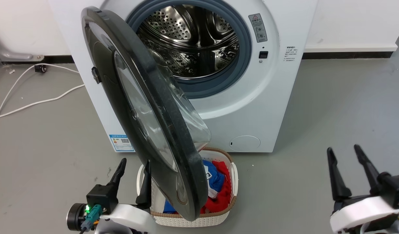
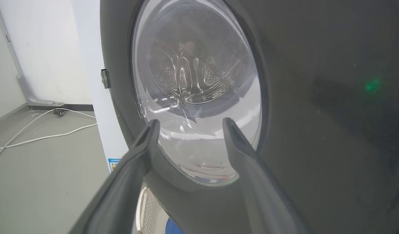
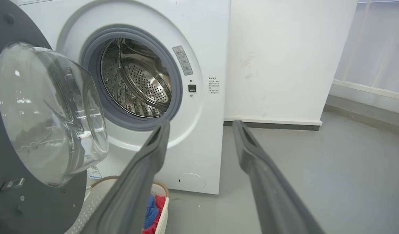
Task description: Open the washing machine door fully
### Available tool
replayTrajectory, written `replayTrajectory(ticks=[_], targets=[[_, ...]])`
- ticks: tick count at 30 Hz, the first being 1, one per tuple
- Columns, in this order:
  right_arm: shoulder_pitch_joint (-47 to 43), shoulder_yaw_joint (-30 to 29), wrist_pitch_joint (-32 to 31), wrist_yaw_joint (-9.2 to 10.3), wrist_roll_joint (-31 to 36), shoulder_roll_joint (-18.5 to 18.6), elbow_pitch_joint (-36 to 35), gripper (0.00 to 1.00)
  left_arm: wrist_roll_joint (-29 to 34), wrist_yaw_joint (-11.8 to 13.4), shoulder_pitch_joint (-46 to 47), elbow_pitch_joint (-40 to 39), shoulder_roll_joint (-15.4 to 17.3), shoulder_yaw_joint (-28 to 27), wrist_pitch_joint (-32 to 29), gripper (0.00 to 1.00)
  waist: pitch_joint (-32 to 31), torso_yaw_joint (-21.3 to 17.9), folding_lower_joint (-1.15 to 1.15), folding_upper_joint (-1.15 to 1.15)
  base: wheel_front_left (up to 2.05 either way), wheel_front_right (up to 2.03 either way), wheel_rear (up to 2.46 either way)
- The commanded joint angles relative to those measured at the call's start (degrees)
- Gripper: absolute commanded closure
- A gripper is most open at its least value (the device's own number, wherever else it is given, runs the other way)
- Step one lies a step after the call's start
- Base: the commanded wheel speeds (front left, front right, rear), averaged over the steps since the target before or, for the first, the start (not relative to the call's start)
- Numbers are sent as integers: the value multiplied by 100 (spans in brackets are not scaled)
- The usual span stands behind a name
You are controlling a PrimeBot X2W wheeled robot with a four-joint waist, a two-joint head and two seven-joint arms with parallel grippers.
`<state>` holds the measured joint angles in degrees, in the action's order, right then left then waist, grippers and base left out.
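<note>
Washing machine door half open, hinged at the robot's left side.
The left gripper, fingers spread and empty, is nearest, just beside its outer face; the right gripper, also spread, is well apart. The basket below holds red and blue clothes; the drum looks empty.

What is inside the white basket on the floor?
Red and blue clothes lie piled inside the basket. The washing machine door blocks its middle from view, so whatever lies there is hidden.
</note>
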<state>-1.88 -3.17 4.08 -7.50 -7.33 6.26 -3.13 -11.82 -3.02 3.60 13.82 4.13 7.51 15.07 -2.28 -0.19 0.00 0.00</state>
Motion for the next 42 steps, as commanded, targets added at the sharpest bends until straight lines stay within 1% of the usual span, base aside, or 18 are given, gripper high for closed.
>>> replayTrajectory(ticks=[1,4,12,29,30,31,32,33,38,42], targets=[[-89,28,68,1,57,-41,67,0,14,18,16,-22,28,-12,15,0,3,1,0,0,0,0,0],[-124,94,198,1,150,-96,280,0,33,32,-9,-35,37,-30,14,0,3,3,0,0,0,0,0],[-4,85,349,1,89,-188,642,0,62,32,-57,-40,79,-14,15,0,-17,6,0,0,0,0,0],[68,106,387,1,127,-227,800,0,19,91,28,-26,124,29,15,0,-1,0,0,0,0,0,0],[67,108,389,1,130,-230,800,0,14,89,29,-22,126,34,15,3,-2,1,0,0,0,0,0],[68,114,396,1,127,-235,799,0,12,87,32,-19,128,37,15,19,1,1,0,0,0,0,0],[69,118,399,1,126,-238,802,0,14,83,35,-9,132,39,15,66,4,1,0,0,0,0,0],[71,118,396,1,127,-240,806,0,2,79,42,-9,136,41,15,99,7,1,0,0,0,0,0],[85,111,426,1,167,-253,810,0,-38,95,96,-65,169,16,12,100,29,3,0,0,0,0,0],[68,91,434,1,175,-264,832,0,-3,153,233,-341,217,-60,13,100,27,29,0,0,0,0,0]])
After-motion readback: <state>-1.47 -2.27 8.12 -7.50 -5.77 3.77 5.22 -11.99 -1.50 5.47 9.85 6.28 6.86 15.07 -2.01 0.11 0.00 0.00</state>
